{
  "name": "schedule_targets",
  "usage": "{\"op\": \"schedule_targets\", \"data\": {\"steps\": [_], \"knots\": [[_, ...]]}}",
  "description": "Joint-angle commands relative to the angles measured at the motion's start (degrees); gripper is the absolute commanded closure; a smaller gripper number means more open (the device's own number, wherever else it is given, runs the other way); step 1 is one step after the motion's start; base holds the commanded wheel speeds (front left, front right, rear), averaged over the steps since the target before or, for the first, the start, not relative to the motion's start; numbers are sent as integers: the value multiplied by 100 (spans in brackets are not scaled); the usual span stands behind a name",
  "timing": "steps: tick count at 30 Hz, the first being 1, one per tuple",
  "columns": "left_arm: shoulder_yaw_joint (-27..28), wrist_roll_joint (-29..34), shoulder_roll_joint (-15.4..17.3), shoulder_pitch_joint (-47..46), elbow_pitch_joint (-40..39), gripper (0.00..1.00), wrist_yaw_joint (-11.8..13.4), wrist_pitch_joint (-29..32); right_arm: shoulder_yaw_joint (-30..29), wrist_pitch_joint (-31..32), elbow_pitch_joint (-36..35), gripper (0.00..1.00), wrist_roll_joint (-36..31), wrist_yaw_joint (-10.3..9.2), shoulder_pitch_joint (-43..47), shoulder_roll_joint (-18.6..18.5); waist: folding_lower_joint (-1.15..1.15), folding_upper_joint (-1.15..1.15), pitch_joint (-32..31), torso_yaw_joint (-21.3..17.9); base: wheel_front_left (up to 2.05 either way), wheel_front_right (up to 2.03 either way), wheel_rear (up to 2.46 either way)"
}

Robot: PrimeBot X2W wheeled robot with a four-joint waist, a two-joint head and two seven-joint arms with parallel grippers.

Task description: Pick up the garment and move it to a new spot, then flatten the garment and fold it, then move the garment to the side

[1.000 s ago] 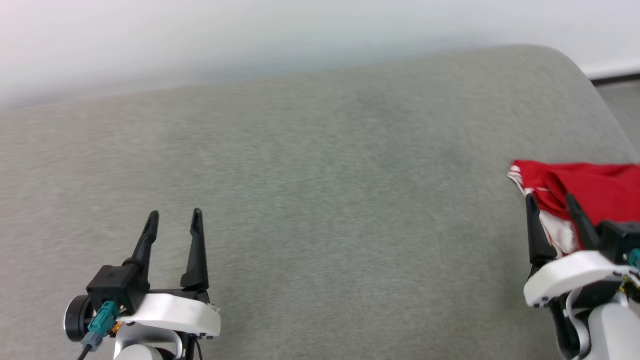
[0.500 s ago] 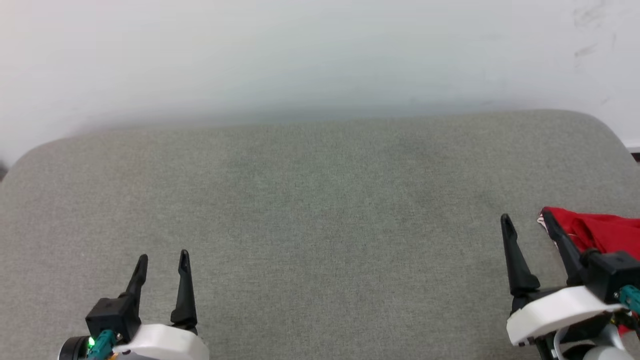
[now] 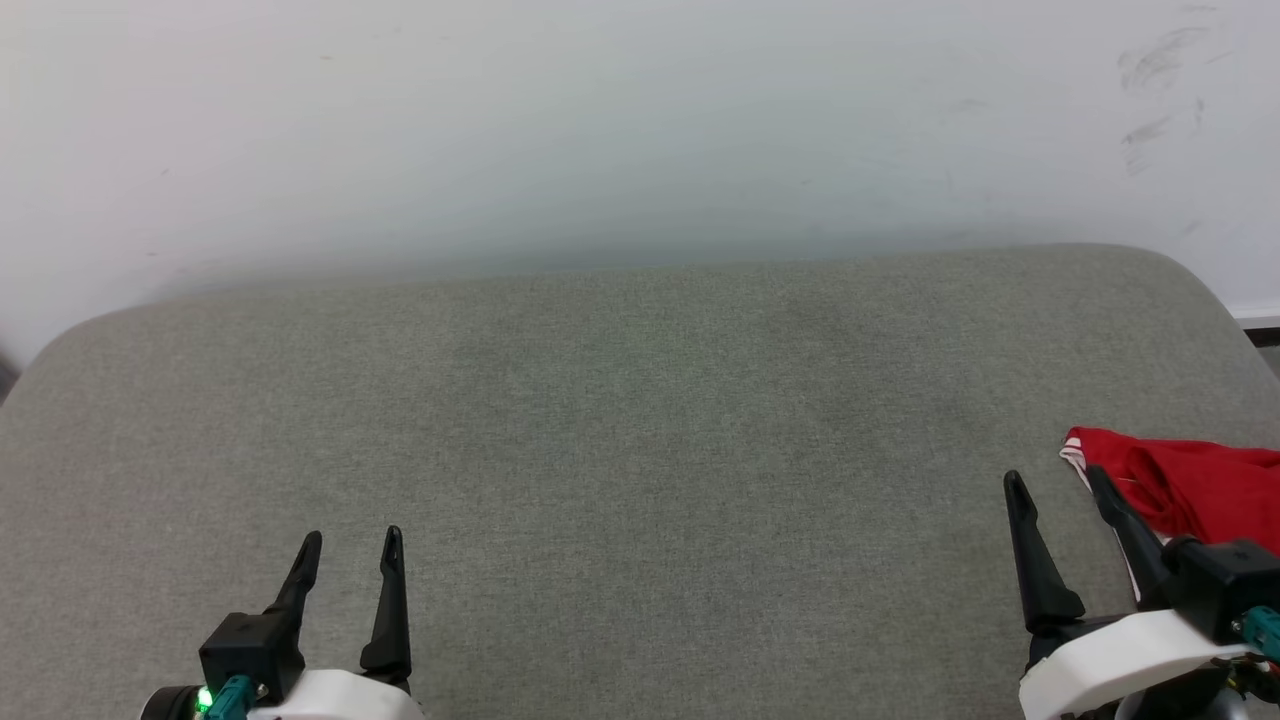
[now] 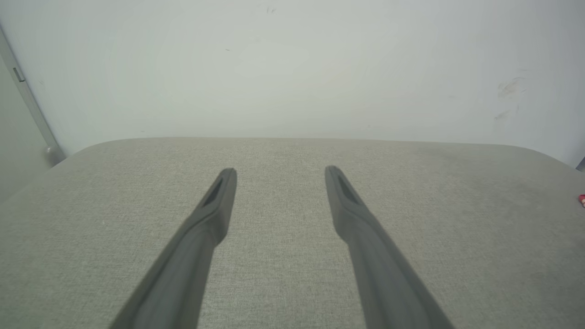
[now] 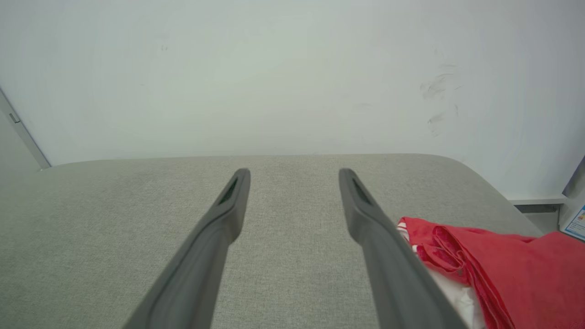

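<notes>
The garment is a red shirt with a bit of white showing. It lies in a crumpled heap on the right side of the big gray cushion, and the head view cuts off part of it at the right edge. In the right wrist view the red cloth is bunched in folds, with white cloth under it. The right gripper is low on the right, and its two long dark fingers are spread wide apart with nothing between them. One finger is just beside the near edge of the shirt, and I cannot tell if it touches the cloth. The left gripper is low on the left, well apart from the shirt. Its fingers are spread apart too, and they hold nothing. Both grippers point away from the robot, toward the white wall behind the cushion. The wall has a few dark scuff marks on its right side. The middle of the cushion is flat gray cloth with rounded corners at the back.
</notes>
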Motion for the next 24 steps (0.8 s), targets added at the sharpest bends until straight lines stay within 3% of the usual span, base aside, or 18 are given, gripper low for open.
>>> {"op": "schedule_targets", "data": {"steps": [1, 16, 17, 24], "knots": [[0, 33, -10, -4, 21, 0, -16, -40, -7, 2, 15, 0, 4, -4, 36, 25, 1, 0, 5, 2, 0, 0, 0], [40, 92, -55, -123, 92, 0, -118, -41, -3, -44, 65, 0, -2, -4, -23, 26, 1, 0, 33, 72, 0, 0, 0], [37, 90, -63, -129, 99, 100, -135, -41, -12, -41, 62, 100, 4, -4, -9, 26, 1, 0, 31, 74, 0, 0, 0], [117, -319, -190, -11, 208, 100, -224, 120, 13, -4, 286, 100, 510, 0, 7, -6, 1, 0, 40, 85, 0, 0, 0]]}}
